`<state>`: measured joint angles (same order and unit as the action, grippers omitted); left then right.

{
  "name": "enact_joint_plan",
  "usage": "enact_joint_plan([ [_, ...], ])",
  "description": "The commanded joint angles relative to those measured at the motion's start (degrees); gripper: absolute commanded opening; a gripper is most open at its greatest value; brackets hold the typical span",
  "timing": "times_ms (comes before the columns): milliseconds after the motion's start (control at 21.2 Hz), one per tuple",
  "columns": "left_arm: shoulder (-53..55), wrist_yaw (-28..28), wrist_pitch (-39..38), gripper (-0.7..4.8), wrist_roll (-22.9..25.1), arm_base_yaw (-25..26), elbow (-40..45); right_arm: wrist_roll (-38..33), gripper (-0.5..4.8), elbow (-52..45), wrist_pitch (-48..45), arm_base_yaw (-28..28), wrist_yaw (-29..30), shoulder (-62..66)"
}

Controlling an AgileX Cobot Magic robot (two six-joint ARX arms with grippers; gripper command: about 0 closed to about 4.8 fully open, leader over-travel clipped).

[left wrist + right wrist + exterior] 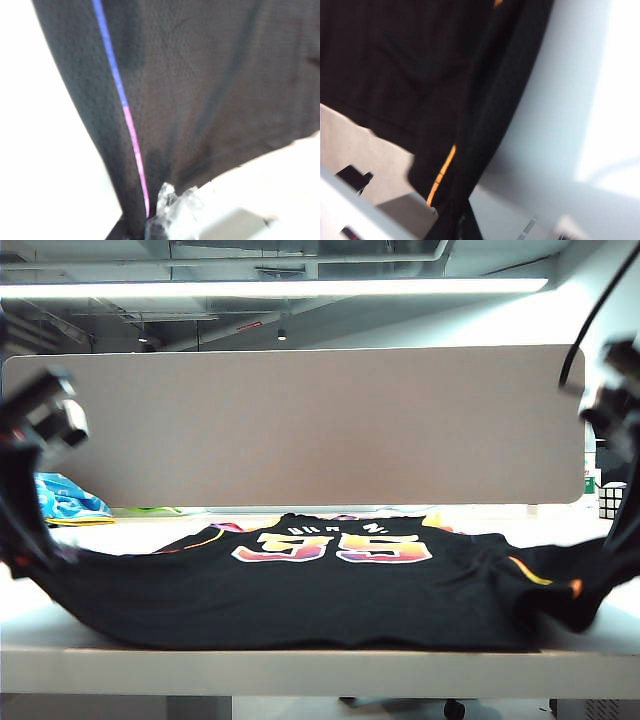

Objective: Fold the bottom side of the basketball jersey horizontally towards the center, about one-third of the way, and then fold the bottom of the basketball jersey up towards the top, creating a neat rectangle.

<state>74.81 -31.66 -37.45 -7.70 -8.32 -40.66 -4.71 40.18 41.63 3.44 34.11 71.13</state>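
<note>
Black basketball jersey [330, 590] spread across the white table [300, 665], number 35 facing up near the centre, both side edges drawn up off the surface. Left gripper [165, 220] at nine o'clock of the exterior view, clamped on the jersey's side seam beside the blue-to-pink piping [122, 100]; fabric hanging taut from the pinch. Right gripper [452, 225] at three o'clock, likewise clenched on the opposite side near the orange piping [442, 172], cloth bunched into a narrow rope at the pinch. Likely step: lifting the side edges for the first horizontal fold. Risks from here: thin mesh slipping from one pinch, dropping that side and skewing the fold; uneven lift between arms, dragging the far part toward twelve o'clock; only the top layer caught, leaving the back layer flat.
</note>
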Motion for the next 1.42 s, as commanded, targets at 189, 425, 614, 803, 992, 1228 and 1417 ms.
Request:
enact_joint_plan([
  [189,-18.84,0.02,-9.31,-0.06,-8.13,-7.93,-0.07,-1.60,-0.08,0.04,13.64,3.13,0.42,-19.34],
  [425,-33.70,8.79,-13.92,-0.06,-19.61,-22.27,-0.07,-7.41,-0.08,0.09,23.32,3.78,0.13,-37.94],
  [614,-39.26,13.90,-10.64,-0.06,-26.01,-28.81,-0.44,-14.91,-0.09,0.13,24.11,3.78,0.11,-48.98],
  [803,-37.18,20.39,-0.17,-0.06,-23.74,-27.87,-1.49,-17.38,-0.08,0.22,11.19,3.78,-3.61,-45.79],
  [992,-27.58,20.52,9.09,-0.06,-16.96,-21.59,-2.78,-11.78,-0.08,3.19,-2.51,3.76,-9.51,-29.81],
  [1228,-10.71,21.11,26.32,-0.06,-11.02,-9.73,-3.48,-4.63,-0.08,15.06,-12.63,-0.15,-14.97,-4.94],
  [1417,1.70,17.25,39.41,-0.06,-9.92,-4.74,-4.50,-3.78,-0.08,21.29,-16.02,-3.45,-12.66,8.55],
])
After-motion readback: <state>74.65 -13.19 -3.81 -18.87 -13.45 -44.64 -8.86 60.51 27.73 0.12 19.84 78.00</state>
